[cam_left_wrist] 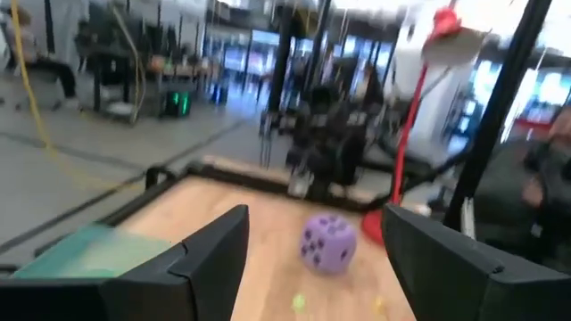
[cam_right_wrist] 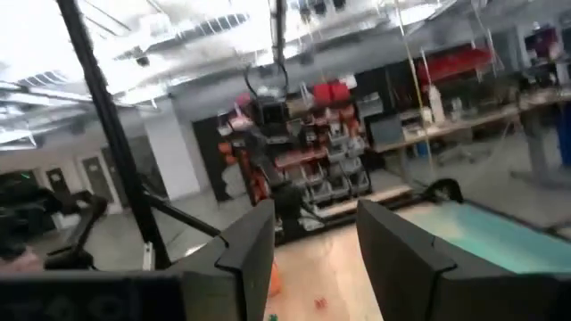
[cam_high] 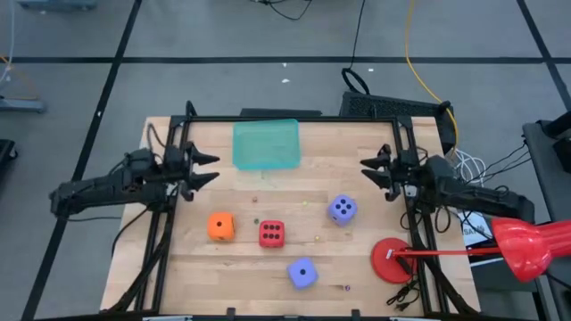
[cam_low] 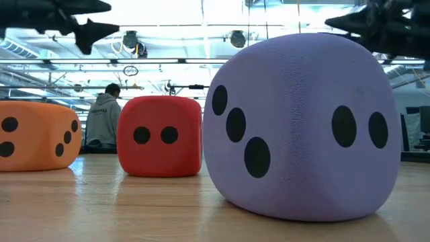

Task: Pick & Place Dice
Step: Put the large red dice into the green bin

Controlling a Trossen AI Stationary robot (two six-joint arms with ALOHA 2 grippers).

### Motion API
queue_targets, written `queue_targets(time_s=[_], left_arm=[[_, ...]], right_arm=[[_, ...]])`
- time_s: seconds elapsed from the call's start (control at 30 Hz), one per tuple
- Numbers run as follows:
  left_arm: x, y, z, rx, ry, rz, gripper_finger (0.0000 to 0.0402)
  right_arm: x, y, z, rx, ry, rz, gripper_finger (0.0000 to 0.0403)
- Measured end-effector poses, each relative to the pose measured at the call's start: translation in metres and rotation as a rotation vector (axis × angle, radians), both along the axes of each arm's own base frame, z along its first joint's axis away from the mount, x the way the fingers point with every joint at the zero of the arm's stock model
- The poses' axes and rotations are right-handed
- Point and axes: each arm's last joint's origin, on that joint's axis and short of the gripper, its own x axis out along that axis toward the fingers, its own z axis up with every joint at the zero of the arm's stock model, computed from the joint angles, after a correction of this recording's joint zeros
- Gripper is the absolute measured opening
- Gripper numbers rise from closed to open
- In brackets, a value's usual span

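Note:
Four dice rest on the wooden table: an orange one (cam_high: 220,226), a red one (cam_high: 272,234), a purple-blue one (cam_high: 342,209) and a second purple-blue one (cam_high: 302,273) near the near edge. The low view shows the near purple die (cam_low: 302,128) up close, with the red (cam_low: 160,136) and orange (cam_low: 37,136) dice behind it. A purple die (cam_left_wrist: 328,243) lies ahead in the left wrist view. My left gripper (cam_high: 209,168) hovers open over the table's left side. My right gripper (cam_high: 373,167) hovers open over the right side. Both are apart from every die.
A flat teal-green tray (cam_high: 266,144) lies at the table's far edge, between the arms. A red desk lamp with a disc base (cam_high: 393,259) sits at the near right corner. Black frame rails (cam_high: 157,241) run along both sides. A person (cam_low: 104,117) stands in the room behind.

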Motion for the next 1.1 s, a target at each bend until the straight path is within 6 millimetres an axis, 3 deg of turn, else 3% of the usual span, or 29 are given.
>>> queue_targets(time_s=[0.23, 0.53, 0.9, 1.1], left_arm=[[0.033, 0.002, 0.033, 0.038, 0.238, -0.092, 0.0267], [0.069, -0.017, 0.048, 0.087, 0.423, -0.183, 0.0267], [0.064, -0.065, 0.042, 0.172, 0.517, -0.213, 0.0267], [0.065, -0.077, 0.036, 0.226, 0.520, -0.270, 0.0267]], right_arm=[[0.032, -0.001, 0.014, 0.023, 0.147, 0.128, 0.0153], [0.076, 0.020, 0.041, -0.043, 0.206, 0.310, 0.0153], [0.107, 0.051, 0.033, -0.018, 0.268, 0.466, 0.0153], [0.120, 0.070, 0.027, 0.050, 0.229, 0.484, 0.0153]])
